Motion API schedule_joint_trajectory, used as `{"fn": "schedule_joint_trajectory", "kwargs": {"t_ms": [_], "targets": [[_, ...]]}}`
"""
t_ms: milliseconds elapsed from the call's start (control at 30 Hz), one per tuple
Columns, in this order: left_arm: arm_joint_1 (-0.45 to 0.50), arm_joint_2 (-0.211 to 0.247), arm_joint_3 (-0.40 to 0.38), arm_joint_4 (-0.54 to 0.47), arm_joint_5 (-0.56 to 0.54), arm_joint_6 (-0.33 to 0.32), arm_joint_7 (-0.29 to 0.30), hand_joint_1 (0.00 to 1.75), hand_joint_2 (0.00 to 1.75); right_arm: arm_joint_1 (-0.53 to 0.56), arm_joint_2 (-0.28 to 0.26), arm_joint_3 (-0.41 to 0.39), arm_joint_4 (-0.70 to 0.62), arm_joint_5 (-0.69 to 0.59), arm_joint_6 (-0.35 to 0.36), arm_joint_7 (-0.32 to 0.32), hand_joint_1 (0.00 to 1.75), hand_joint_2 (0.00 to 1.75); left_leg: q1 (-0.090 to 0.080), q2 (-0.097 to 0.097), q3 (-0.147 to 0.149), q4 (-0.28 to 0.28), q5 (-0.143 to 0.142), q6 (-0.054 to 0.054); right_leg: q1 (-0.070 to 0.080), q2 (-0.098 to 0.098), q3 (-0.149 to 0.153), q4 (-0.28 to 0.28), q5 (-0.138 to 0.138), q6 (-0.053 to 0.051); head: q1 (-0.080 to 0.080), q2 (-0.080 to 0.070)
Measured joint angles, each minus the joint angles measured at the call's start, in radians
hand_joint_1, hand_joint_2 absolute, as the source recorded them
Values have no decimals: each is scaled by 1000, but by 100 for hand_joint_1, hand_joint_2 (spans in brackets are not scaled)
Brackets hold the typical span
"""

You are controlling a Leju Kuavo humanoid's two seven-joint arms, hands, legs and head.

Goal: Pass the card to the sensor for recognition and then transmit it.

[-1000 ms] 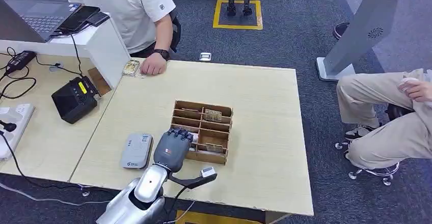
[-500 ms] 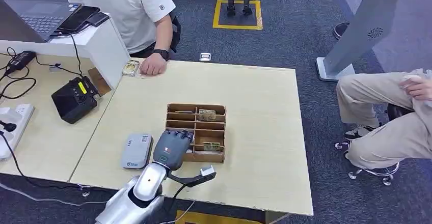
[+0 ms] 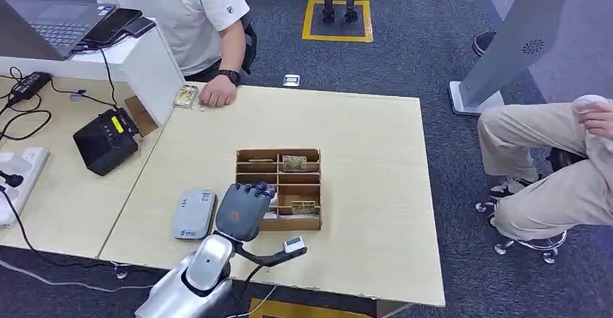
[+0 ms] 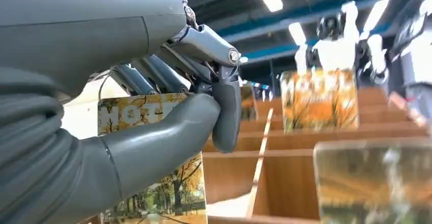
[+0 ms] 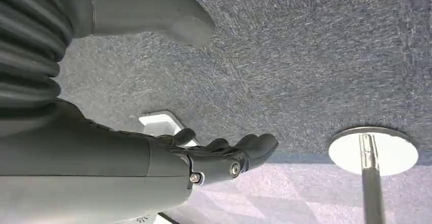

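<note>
light wood table (image 3: 361,137), grey carpet floor (image 3: 426,36).

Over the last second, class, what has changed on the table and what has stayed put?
The wooden organizer box slid toward the robot's left and straightened square to the table. The left hand stays at its near-left corner, fingers pinching a card. The grey card reader and the seated person's hand have not moved.

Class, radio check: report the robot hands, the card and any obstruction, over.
Left robot hand grips card at wooden organizer. Right robot hand hangs open over carpet. Sensor beside left robot hand, nothing between.
</note>
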Motion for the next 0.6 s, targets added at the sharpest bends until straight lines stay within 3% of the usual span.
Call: {"fn": "schedule_joint_trajectory", "kwargs": {"t_ms": [233,600], "targets": [[16,-10,19,-16,18,136,-53,175,175,0,0,0,0,-4,0,-15,0,175,0,0,0,0,0,0,0,0,0,0,0,0,0,0],[63,-43,91,-102,35,144,-155,175,175,0,0,0,0,-3,0,-16,0,175,0,0,0,0,0,0,0,0,0,0,0,0,0,0]]}}
